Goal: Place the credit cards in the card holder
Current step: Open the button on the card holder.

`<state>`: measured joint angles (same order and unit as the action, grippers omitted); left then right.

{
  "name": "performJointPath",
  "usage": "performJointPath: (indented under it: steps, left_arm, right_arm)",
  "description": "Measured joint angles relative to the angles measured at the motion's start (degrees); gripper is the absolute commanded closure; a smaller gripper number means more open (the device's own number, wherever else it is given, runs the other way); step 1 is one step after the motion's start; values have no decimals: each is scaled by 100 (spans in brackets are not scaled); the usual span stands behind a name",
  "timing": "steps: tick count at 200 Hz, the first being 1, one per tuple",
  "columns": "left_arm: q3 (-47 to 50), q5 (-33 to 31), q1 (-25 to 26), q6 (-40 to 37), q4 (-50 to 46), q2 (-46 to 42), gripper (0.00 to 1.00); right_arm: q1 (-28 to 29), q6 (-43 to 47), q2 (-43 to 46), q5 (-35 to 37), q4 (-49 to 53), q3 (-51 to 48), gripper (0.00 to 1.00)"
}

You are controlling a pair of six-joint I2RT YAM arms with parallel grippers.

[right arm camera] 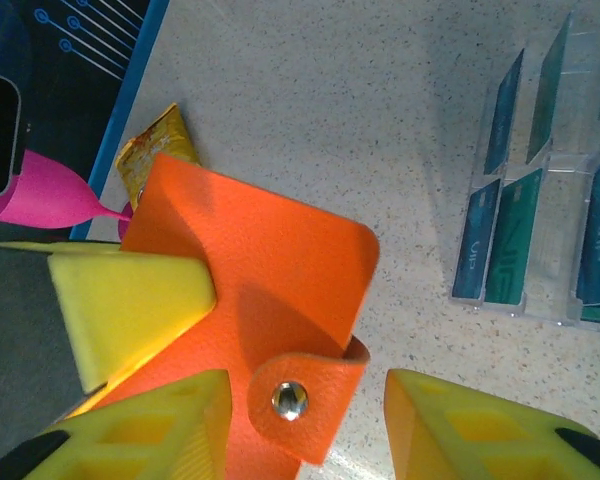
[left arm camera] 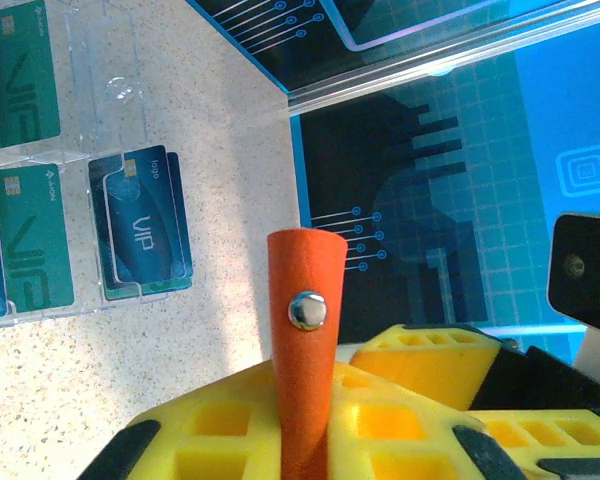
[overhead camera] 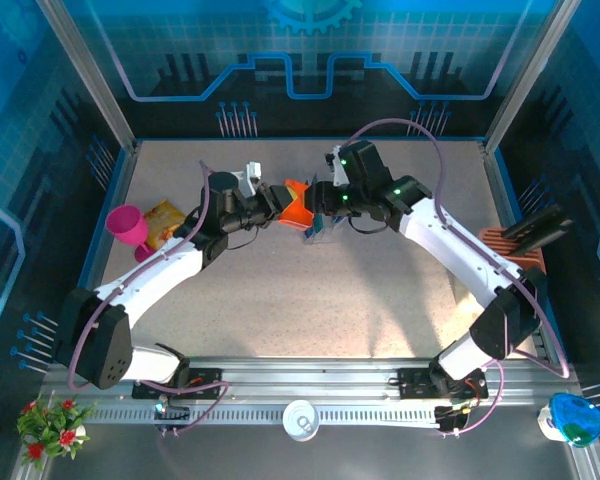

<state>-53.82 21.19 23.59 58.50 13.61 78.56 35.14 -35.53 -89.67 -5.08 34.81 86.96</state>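
While the left gripper (left arm camera: 310, 410) pinches the orange card holder (right arm camera: 250, 260) above the table's far middle, snap tab (left arm camera: 305, 300) pointing at the right gripper (right arm camera: 302, 420) with its half-open, empty jaws, the credit cards (right arm camera: 505, 250) stand in a clear rack (right arm camera: 565, 305) nearby.

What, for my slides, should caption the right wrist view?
Open right gripper facing orange card holder; credit cards in clear rack.
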Motion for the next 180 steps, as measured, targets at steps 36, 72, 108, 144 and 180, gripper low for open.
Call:
performJointPath:
  steps: [36, 72, 108, 144, 180]
  left_arm:
    - [0, -39, 20, -13, -46, 0, 100]
    - [0, -114, 22, -15, -170, 0, 100]
    - [0, -151, 22, -17, -251, 2, 100]
    - [0, -190, 22, -22, -350, 22, 100]
    - [0, -188, 52, -13, -455, 66, 100]
  right_arm:
    - [105, -4, -229, 46, 20, 20, 58]
    - [164, 9, -328, 201, -15, 20, 77]
    - [236, -2, -348, 306, -146, -44, 94]
    - [238, -68, -343, 313, -385, -278, 100]
    - [240, -109, -170, 328, -723, -745, 100]
